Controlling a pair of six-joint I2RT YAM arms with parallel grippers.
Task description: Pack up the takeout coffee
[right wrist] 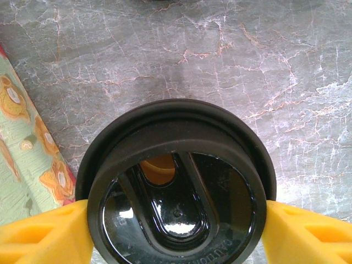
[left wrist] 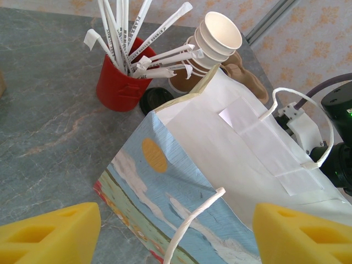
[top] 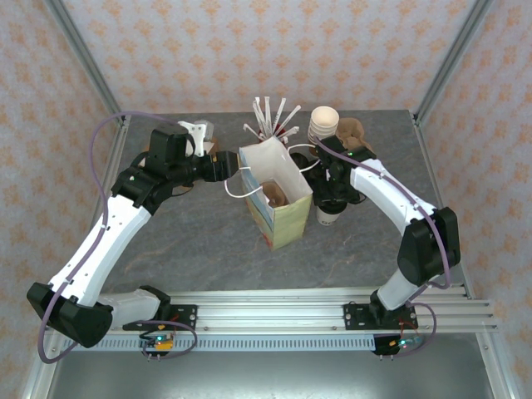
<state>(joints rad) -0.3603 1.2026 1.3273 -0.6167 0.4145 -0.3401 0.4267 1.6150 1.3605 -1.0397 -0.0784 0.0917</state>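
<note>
Right wrist view: my right gripper (right wrist: 176, 223) pinches the takeout coffee (right wrist: 176, 176) at its black lid, just beside the paper bag (right wrist: 22, 148). My left gripper (left wrist: 176, 234) is spread and holds nothing, so I reckon clipping the rim could topple the bag.

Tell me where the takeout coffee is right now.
In the top view the takeout coffee is right of centre, held in the right gripper, just right of the paper bag.
</note>
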